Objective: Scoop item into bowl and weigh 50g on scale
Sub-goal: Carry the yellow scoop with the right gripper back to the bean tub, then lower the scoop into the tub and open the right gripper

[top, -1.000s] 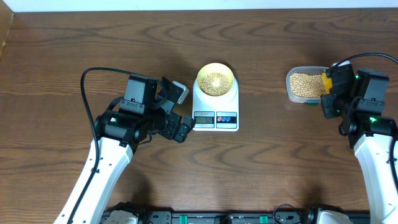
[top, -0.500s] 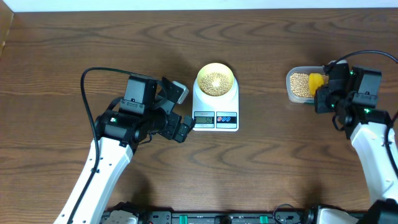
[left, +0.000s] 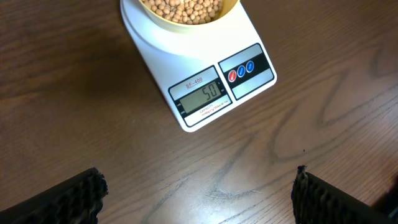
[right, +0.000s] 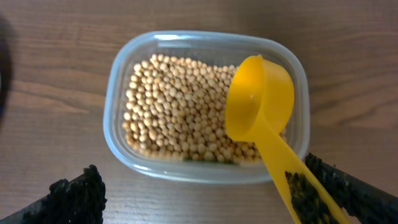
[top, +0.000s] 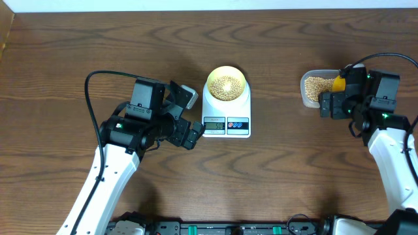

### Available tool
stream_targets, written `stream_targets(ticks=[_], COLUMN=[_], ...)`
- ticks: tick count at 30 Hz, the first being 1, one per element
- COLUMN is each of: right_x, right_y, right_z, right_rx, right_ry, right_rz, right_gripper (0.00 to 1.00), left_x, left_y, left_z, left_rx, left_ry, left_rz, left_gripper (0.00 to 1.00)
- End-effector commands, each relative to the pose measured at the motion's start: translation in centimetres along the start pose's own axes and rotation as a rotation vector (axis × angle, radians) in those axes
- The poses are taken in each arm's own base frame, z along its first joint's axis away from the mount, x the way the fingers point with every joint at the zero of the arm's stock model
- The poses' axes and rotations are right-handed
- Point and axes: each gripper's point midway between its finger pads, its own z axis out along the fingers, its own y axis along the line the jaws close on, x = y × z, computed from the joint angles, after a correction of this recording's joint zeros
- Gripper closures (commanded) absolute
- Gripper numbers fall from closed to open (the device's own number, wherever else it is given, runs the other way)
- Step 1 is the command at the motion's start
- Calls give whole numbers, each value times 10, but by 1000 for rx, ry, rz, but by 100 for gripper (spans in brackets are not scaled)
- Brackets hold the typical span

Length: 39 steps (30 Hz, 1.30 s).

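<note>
Bowl [top: 226, 83] sits on scale [top: 226, 112], centre of surface [top: 294, 176], filled with beans [left: 186, 7]. Display [left: 204, 93] reads 50, so target looks met. Scoop [right: 258, 99] lies empty in tub [right: 121, 74], far right. Right gripper [right: 196, 183] above tub, jaws wide, handle unclamped. Left gripper [left: 199, 186] near-left of scale, jaws wide, empty. Likely left: retract arms.

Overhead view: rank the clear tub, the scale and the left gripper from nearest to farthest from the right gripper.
1. The clear tub, right beside the open right gripper, on the table's right side.
2. The scale, in the middle of the table.
3. The left gripper, just past the scale's left edge.
</note>
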Motion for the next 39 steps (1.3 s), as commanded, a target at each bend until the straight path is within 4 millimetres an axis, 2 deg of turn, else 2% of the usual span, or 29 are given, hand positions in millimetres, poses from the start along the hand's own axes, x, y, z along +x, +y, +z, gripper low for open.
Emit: stream_targets(ticks=[1,6,8,10,13,16,17,19,21,22,24,29,33,34,36,37,38,39], right_x=[0,15,26,29,28,19,10,-4,-28,-34,-40,-48,-60,-62,-64,-63,-63,-62], right_y=[-19,-32,-54,-68,-67,-50,-39,-29,-19,-15,-7,-1,-1,-2,-2,-2,-2,-3], right_z=[-13,-17,-22,-27,-27,-28,-34,-49,-87,-105,-131,-167,-182,-183,-184,-184,-184,-183], right_rx=[86,127,264,347,341,243,182,140,121,115,106,123,140,145,171,181,187,190], right_ry=[-4,53,102,124,118,70,22,-49,-198,-249,-326,-439,-514,-519,-522,-517,-513,-509], right_rz=[20,44,43,40,41,43,41,34,13,3,-11,-31,-48,-64,-152,-191,-201,-199], right_gripper=[1,1,1,1,1,1,1,1,1,1,1,1,10,16,37,39,1,1], left_x=[0,0,0,0,0,0,0,0,0,0,0,0,0,0,0,0,0,0], left_y=[-2,-2,-2,-2,-2,-2,-2,-2,-2,-2,-2,-2,-2,-2,-2,-2,-2,-2], left_z=[0,0,0,0,0,0,0,0,0,0,0,0,0,0,0,0,0,0], left_rx=[13,13,13,13,13,13,13,13,13,13,13,13,13,13,13,13,13,13], left_ry=[2,2,2,2,2,2,2,2,1,2,1,2,2,2,1,1,2,2], left_rz=[-9,-9,-9,-9,-9,-9,-9,-9,-9,-9,-9,-9,-9,-9,-9,-9,-9,-9], left_gripper=[2,2,2,2,2,2,2,2,2,2,2,2,2,2,2,2,2,2])
